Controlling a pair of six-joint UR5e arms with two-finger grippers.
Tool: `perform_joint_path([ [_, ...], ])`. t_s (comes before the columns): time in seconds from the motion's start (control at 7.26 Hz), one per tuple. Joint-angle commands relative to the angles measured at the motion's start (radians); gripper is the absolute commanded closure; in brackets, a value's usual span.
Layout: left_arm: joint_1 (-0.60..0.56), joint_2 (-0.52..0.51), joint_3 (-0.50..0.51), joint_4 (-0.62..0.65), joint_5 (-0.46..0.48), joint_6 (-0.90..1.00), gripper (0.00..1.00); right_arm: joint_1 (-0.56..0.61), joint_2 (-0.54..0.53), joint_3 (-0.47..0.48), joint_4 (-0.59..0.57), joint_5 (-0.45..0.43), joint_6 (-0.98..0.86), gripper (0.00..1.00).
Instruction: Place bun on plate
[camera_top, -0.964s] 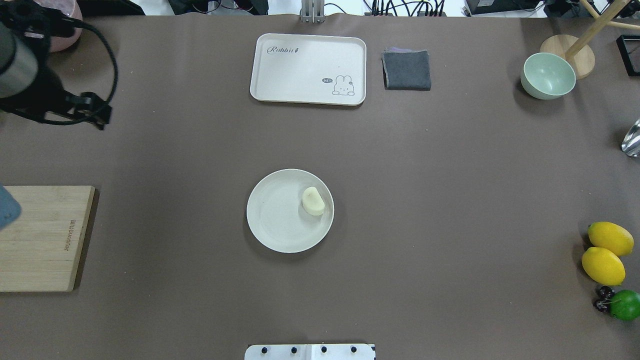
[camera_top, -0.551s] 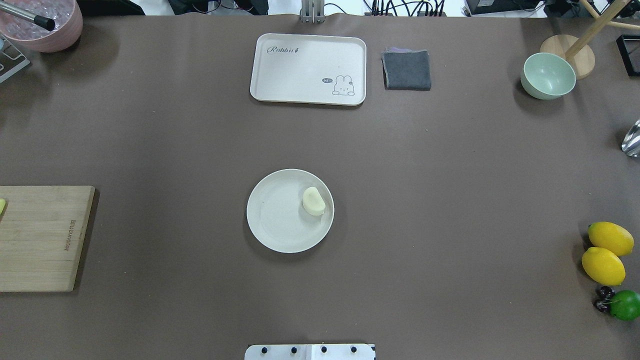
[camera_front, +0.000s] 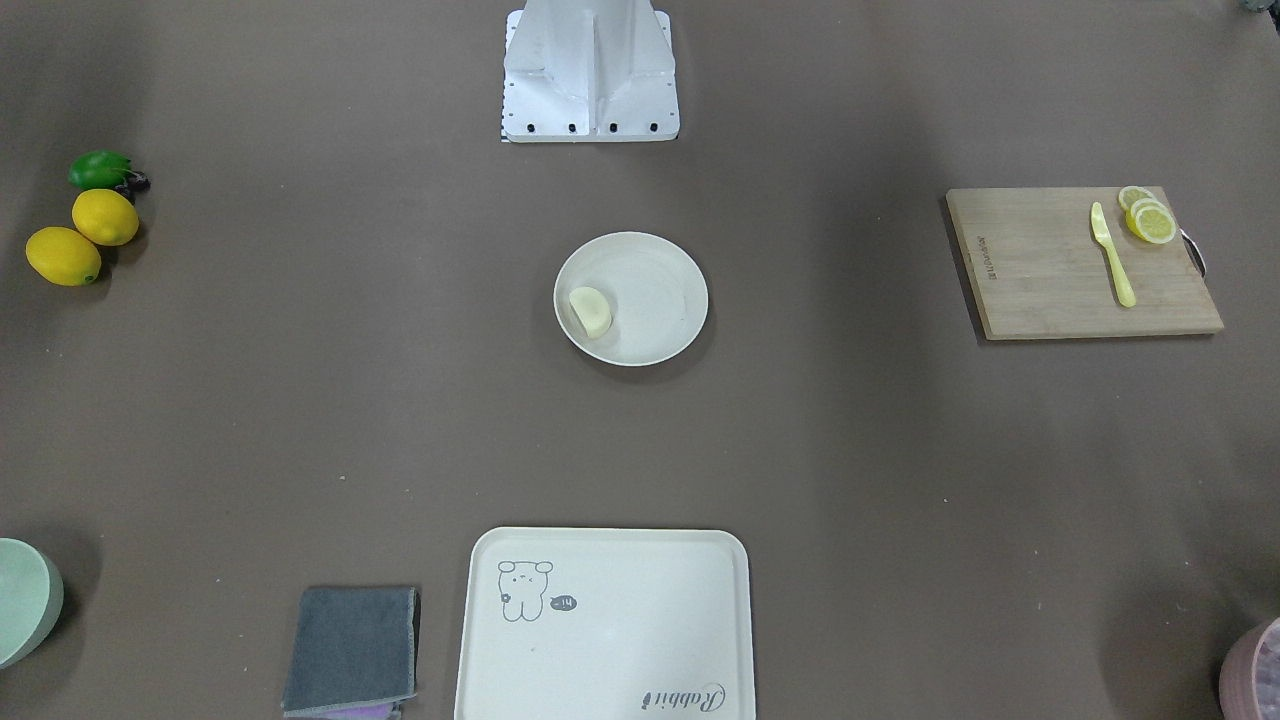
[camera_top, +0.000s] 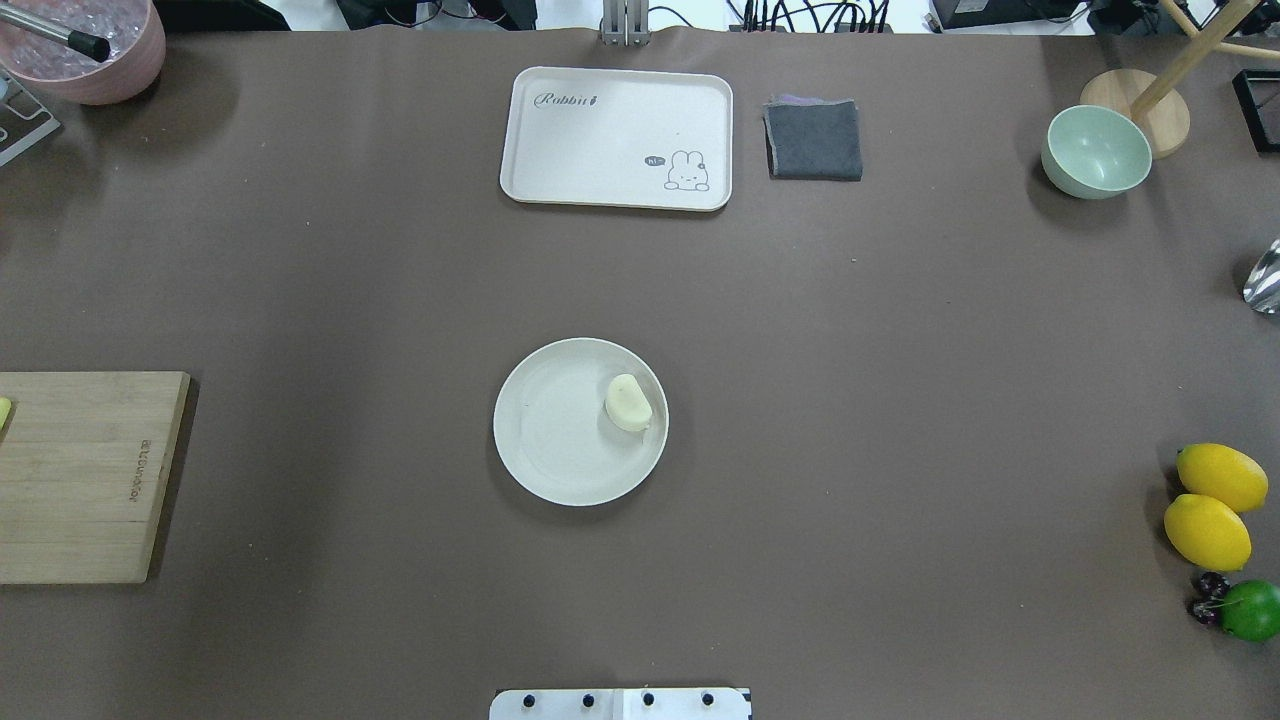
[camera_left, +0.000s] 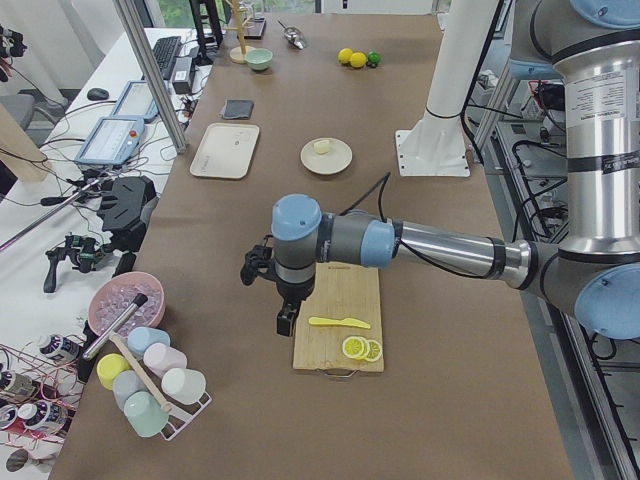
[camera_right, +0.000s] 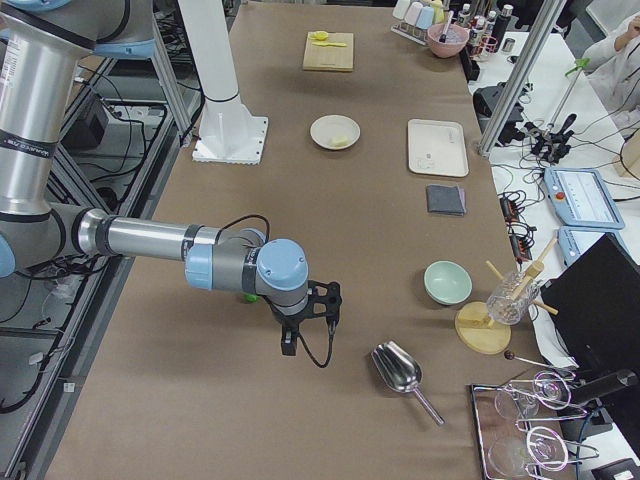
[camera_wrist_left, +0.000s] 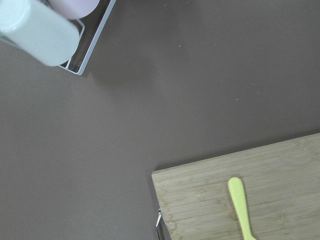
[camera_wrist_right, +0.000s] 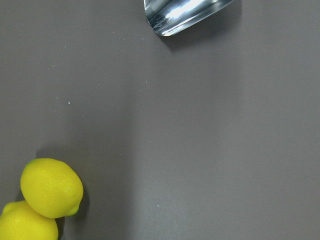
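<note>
The bun is a pale cream lump lying inside the round cream-white plate, close to its right rim, mid-table. It also shows on the plate as the bun in the front-facing view. No gripper touches it. My left gripper hangs far off, beside the cutting board at the table's left end. My right gripper hangs over the table's right end. Both show only in side views, so I cannot tell whether they are open or shut.
A wooden cutting board carries lemon slices and a yellow knife. A cream tray, grey cloth and green bowl sit at the far side. Lemons, a lime and a metal scoop lie at the right.
The left arm, which filled the overhead view's upper left corner a second ago, has withdrawn out of that view. Bun and plate have not moved.
</note>
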Motion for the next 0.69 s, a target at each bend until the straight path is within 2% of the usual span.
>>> perform_joint_path([
  [0.0, -0.041, 0.088, 0.122, -0.228, -0.002, 0.001, 0.02, 0.0, -0.001, 0.0, 0.0, 0.0, 0.0, 0.0],
  [0.55, -0.057, 0.088, 0.142, -0.238, -0.032, -0.009, 0.02, -0.002, 0.0, 0.001, 0.002, 0.002, 0.0, 0.0],
])
